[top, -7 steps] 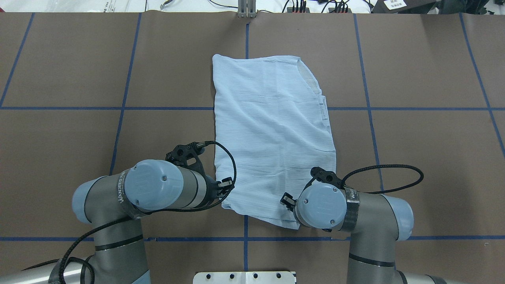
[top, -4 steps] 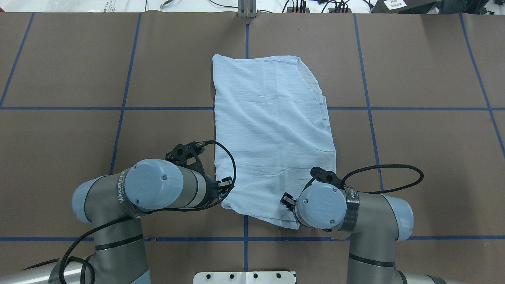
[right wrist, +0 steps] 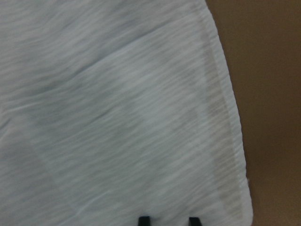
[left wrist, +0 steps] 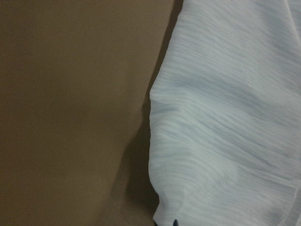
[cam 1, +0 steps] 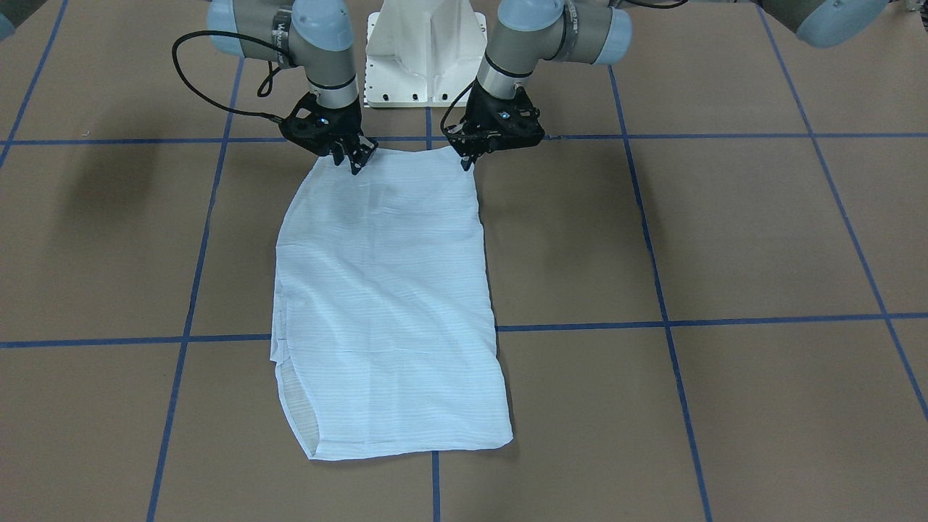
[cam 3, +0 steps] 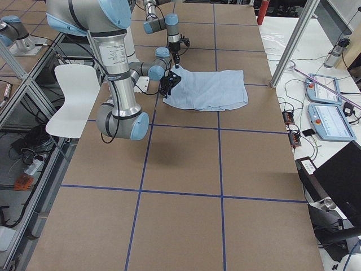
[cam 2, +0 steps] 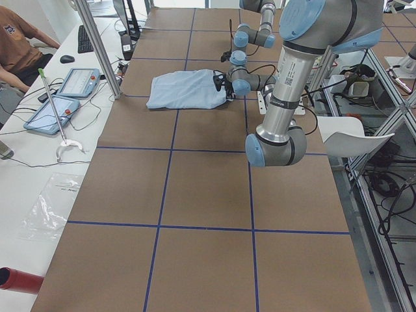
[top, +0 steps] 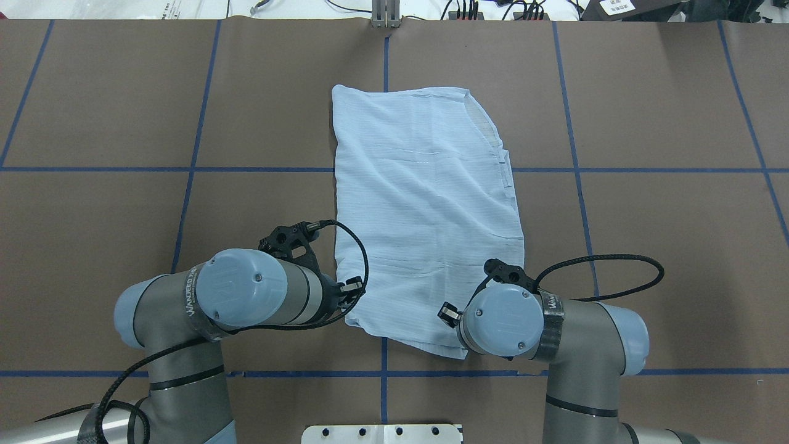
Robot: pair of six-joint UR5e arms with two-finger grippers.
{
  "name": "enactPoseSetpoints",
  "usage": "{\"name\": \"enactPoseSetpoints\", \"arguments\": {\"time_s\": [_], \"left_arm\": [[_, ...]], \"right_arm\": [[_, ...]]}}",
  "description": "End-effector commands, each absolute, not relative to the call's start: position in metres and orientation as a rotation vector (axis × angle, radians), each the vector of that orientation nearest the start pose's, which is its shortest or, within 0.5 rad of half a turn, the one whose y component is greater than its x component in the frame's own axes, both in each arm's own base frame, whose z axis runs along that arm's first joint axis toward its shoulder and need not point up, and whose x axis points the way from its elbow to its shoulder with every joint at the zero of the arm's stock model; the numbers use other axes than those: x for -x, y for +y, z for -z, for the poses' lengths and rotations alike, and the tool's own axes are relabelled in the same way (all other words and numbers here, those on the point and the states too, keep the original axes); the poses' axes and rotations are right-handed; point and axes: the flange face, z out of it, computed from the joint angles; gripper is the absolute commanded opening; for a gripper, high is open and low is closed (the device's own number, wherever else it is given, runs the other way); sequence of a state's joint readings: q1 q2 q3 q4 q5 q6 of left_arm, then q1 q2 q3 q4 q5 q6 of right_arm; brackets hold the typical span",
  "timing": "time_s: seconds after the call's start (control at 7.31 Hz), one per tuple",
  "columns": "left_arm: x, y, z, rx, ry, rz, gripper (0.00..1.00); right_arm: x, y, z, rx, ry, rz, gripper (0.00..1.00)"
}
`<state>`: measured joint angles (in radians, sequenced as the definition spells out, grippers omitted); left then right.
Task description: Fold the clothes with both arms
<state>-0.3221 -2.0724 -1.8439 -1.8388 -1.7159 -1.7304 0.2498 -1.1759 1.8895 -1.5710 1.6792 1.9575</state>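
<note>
- Nearest the robot, a white base [top: 382,433] sits at the table's [top: 647,216] near edge, centred between the two arms.
- The left arm [top: 246,296] and right arm [top: 542,327] both bend inward and point their wrists down at the near end of the shirt [top: 425,203].
- The left gripper [cam 1: 466,161] is at the shirt's near left corner, its tips down at the cloth edge. Only one dark tip shows in its wrist view, so I cannot tell whether the jaws are apart or closed.
- The right gripper [cam 1: 357,163] is at the near right corner. Its wrist view shows two black fingertips [right wrist: 144,220] a narrow gap apart, with cloth showing between them and a hemmed edge just beside them.
- The shirt is light blue with fine stripes, folded into a long rectangle and lying flat on the brown table. It runs lengthwise away from the robot over the centre line of the blue tape lines [top: 92,168].
- Its near edge slants, lying closer to the robot on the right side.
- Farther out, the shirt crosses a sideways tape line. A narrow strip of hem shows along its right edge there.
- The far right corner is cut at an angle; the far left corner is square.
- Beyond the table's far edge lie dark cables [top: 468,9] on a white surface.
</note>
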Motion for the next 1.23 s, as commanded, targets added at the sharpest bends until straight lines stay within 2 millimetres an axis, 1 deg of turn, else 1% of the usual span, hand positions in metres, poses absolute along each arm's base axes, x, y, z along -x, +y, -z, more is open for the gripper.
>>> {"name": "enactPoseSetpoints", "arguments": {"time_s": [0.0,0.14,0.27,0.41,0.55,0.82,1.09], "left_arm": [[-0.5509,-0.3091,-0.2247,0.048,1.055,0.360,0.00],[-0.5509,-0.3092,-0.2249,0.048,1.053,0.361,0.00],[-0.5505,-0.3100,-0.2249,0.047,1.053,0.362,0.00],[-0.5495,-0.3117,-0.2249,0.045,1.053,0.365,0.00],[-0.5501,-0.3109,-0.2240,0.046,1.055,0.363,0.00],[-0.5495,-0.3118,-0.2249,0.044,1.053,0.366,0.00],[-0.5499,-0.3110,-0.2249,0.045,1.053,0.364,0.00]], "right_arm": [[0.5499,-0.2668,-0.3086,0.155,-0.712,-0.570,0.18],[0.5509,-0.2660,-0.3059,0.158,-0.717,-0.569,0.23],[0.5507,-0.2672,-0.3025,0.157,-0.723,-0.576,0.67],[0.5510,-0.2679,-0.3023,0.167,-0.726,-0.619,0.99],[0.5490,-0.2713,-0.3014,0.196,-0.726,-0.707,1.00],[0.5470,-0.2741,-0.2996,0.215,-0.729,-0.819,1.00],[0.5492,-0.2739,-0.3031,0.228,-0.718,-0.861,1.00]]}}
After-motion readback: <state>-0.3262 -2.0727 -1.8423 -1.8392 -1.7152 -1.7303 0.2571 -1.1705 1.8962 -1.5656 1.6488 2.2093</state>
